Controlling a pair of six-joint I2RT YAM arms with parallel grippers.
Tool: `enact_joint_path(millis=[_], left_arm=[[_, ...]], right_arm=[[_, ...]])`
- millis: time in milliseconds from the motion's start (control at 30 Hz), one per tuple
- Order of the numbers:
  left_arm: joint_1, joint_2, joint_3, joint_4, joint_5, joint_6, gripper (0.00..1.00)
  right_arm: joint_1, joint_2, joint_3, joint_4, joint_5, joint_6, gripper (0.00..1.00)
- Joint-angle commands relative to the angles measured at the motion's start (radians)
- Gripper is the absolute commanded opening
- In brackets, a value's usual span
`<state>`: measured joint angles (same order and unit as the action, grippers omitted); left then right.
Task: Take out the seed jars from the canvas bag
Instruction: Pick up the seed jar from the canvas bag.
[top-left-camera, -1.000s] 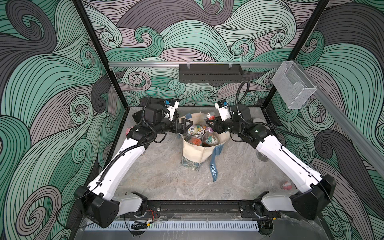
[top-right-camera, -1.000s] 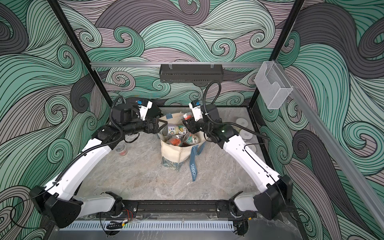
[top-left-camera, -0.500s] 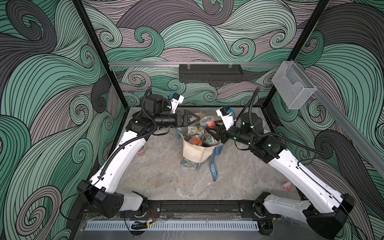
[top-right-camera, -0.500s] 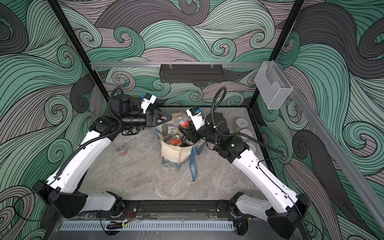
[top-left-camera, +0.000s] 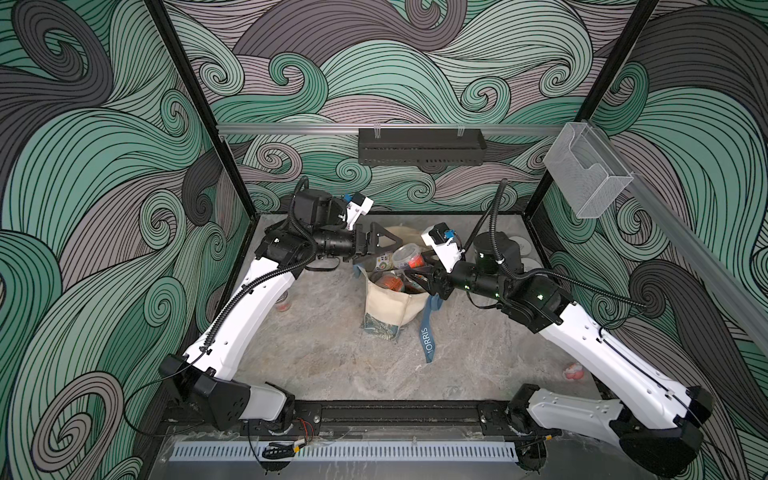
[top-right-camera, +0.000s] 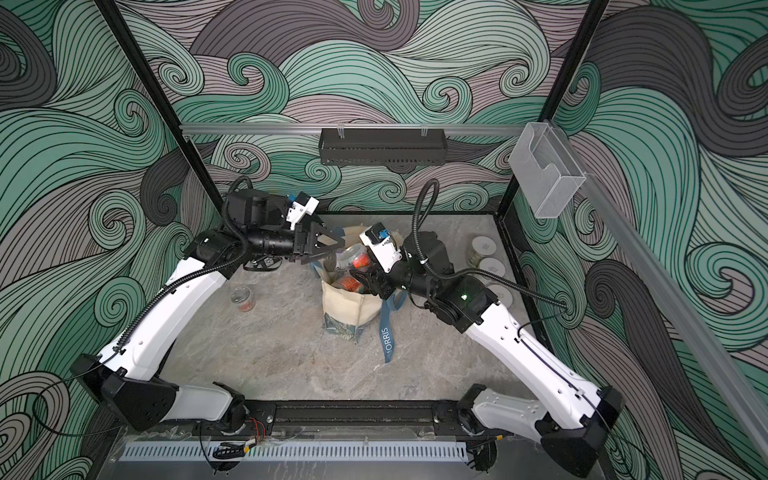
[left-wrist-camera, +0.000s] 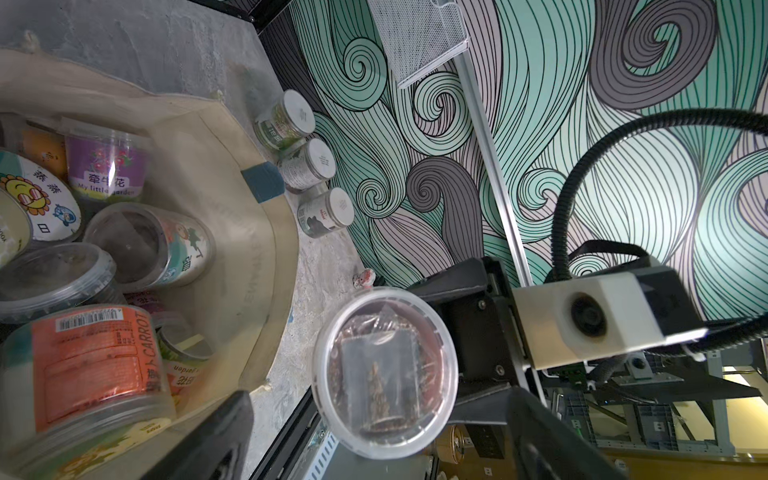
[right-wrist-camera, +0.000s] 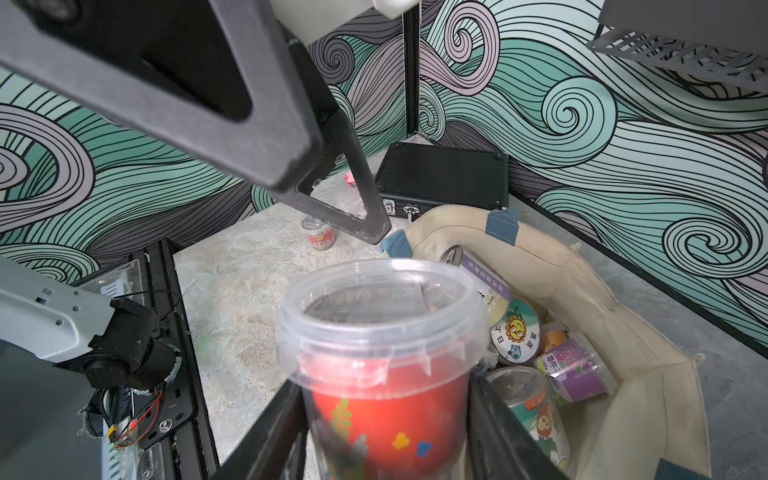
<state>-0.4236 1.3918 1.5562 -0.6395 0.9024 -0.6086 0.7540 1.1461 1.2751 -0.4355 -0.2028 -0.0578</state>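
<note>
The cream canvas bag (top-left-camera: 386, 307) (top-right-camera: 345, 303) stands open mid-table, with several seed jars inside, among them an orange carrot-labelled one (left-wrist-camera: 91, 365). My right gripper (right-wrist-camera: 386, 436) (top-left-camera: 417, 270) is shut on a clear-lidded seed jar with a red label (right-wrist-camera: 382, 353) (top-left-camera: 407, 257) (top-right-camera: 355, 257), held in the air above the bag's mouth. My left gripper (top-left-camera: 395, 245) (top-right-camera: 336, 245) (left-wrist-camera: 386, 449) is open and points at that jar's lid (left-wrist-camera: 384, 374). Its fingers (left-wrist-camera: 220, 436) stand wide on either side and do not touch the lid.
One small jar (top-left-camera: 284, 301) (right-wrist-camera: 318, 235) stands on the table under the left arm. Three white-lidded jars (top-right-camera: 484, 247) (left-wrist-camera: 307, 164) line the right wall. A flat black case (right-wrist-camera: 444, 178) lies in the back corner. A pink lump (top-left-camera: 574, 370) lies by the right arm's base.
My right gripper has brought the red-labelled jar toward the front and slightly higher. My left gripper has swung over the bag to face the jar, its jaws a little narrower.
</note>
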Motion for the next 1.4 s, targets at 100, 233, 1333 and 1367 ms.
enact_joint_path(millis=[100,233,1333,1367], left_arm=[[-0.023,0.024,0.039,-0.08,-0.01,0.05,0.8],[-0.035,0.024,0.041,-0.078,-0.007,0.05,0.81],[-0.062,0.077,0.046,-0.125,-0.021,0.109,0.52],[-0.061,0.076,0.048,-0.129,-0.028,0.112,0.52]], right_arm=[[0.026,0.013,0.045,-0.016,0.022,-0.026,0.55],[0.037,0.033,0.057,-0.029,0.029,-0.036,0.55],[0.062,0.107,0.072,-0.034,0.103,-0.047,0.6],[0.062,0.107,0.072,-0.035,0.106,-0.047,0.61]])
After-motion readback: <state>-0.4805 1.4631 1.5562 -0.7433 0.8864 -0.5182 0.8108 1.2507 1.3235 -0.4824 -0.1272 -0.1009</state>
